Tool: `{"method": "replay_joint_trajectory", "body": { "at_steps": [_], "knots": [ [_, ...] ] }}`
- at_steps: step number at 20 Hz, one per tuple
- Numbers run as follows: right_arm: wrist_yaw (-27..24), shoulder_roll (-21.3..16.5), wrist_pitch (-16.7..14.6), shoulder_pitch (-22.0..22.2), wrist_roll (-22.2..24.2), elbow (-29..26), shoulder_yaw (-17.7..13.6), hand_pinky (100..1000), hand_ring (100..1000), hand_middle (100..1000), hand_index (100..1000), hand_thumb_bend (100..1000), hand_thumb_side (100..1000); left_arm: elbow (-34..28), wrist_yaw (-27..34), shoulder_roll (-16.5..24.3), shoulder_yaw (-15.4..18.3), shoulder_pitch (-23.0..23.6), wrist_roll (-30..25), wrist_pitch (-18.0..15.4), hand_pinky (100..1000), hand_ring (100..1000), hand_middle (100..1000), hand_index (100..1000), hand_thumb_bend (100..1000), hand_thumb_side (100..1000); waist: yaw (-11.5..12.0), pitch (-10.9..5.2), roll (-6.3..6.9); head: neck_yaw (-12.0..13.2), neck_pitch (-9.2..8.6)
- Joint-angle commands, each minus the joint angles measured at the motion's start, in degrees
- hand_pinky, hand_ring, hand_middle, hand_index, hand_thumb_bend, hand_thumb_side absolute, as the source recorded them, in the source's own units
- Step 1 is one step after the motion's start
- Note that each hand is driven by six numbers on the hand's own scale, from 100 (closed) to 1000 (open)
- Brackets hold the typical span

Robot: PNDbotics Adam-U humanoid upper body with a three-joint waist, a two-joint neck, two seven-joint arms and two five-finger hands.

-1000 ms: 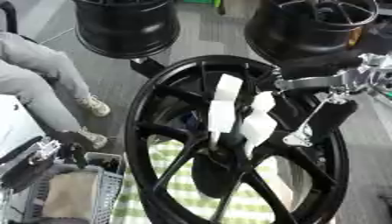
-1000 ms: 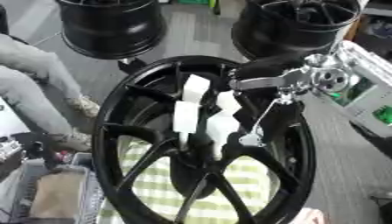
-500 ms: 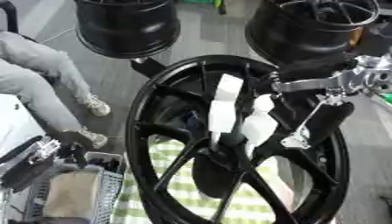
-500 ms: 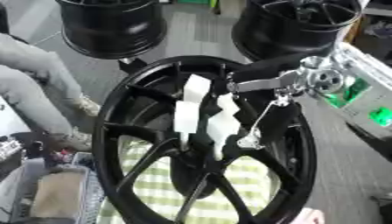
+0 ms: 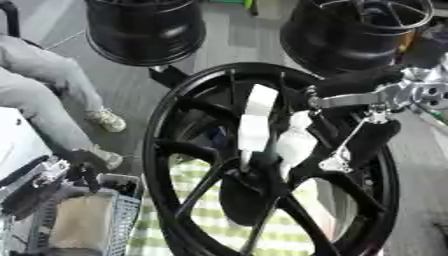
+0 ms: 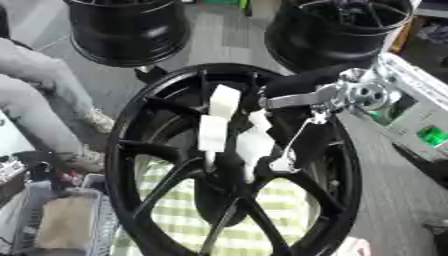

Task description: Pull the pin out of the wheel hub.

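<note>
Your right hand (image 6: 293, 137) comes in from the right across the black wheel hub (image 5: 262, 165), which stands tilted over a green-and-white checked cloth (image 6: 188, 215) on the tabletop. Its fingers (image 6: 255, 145), black and bare metal, point left towards the hub's centre beside the spokes; you cannot tell whether they are closed on anything, and the pin itself cannot be made out there. A tall white block (image 5: 254, 120) stands just left of the fingers, reaching down to the hub centre. Your left hand (image 5: 39, 182) rests low at the left edge, its fingers unclear.
</note>
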Motion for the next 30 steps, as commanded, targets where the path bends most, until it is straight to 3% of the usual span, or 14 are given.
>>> {"method": "replay_joint_trajectory", "body": {
  "at_steps": [1, 30],
  "knots": [
    [0.68, -0.58, 0.93, -0.65, 0.04, -0.67, -0.39, 680, 382, 796, 898, 274, 253, -0.91, 0.17, 0.71, -0.01, -0.8, 0.01, -0.07, 588, 464, 598, 704, 100, 909, 0.08, -0.52, 0.33, -0.13, -0.15],
    [2.27, -0.15, 4.21, 0.83, -1.01, -0.67, -0.39, 666, 352, 758, 851, 248, 220, -0.97, 0.15, 0.66, -0.03, -0.99, 0.01, -0.1, 589, 463, 598, 704, 100, 911, 0.32, -0.17, 0.31, -0.34, -0.15]
  ]
}}
